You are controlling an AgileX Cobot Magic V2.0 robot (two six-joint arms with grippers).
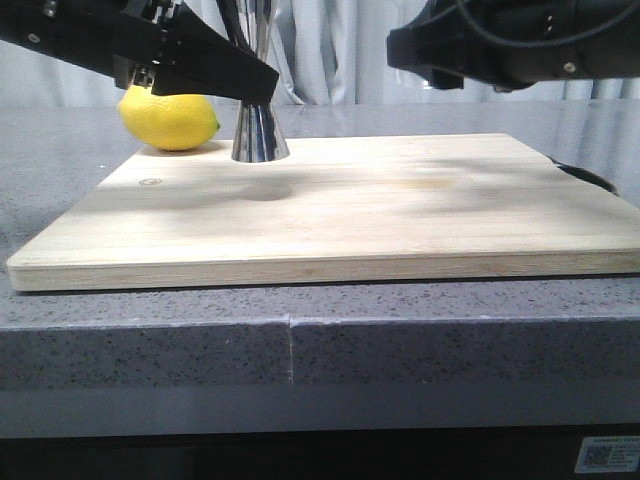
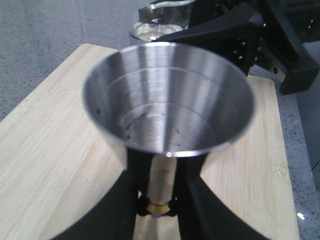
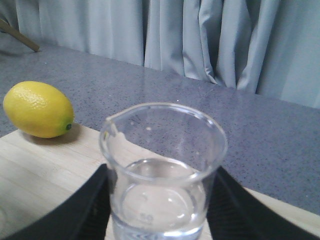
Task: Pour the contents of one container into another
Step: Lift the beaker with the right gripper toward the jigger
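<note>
Both arms (image 1: 500, 45) are matte black, angular (small screws dot the left pincer (image 1: 215, 70)).

— What sort of place is this?
— A mock kitchen or bar counter in a lab: a speckled grey stone countertop (image 1: 150, 350) across the lower frame, a wooden cutting board (image 1: 340, 215) at centre.
— Anything else?
— A lemon (image 1: 168, 118) at upper left, pale curtains (image 3: 200, 35) along the top.

Speckled grey counter (image 1: 150, 340) under wooden board (image 1: 400, 215), lemon (image 1: 168, 118) alongside.
</note>
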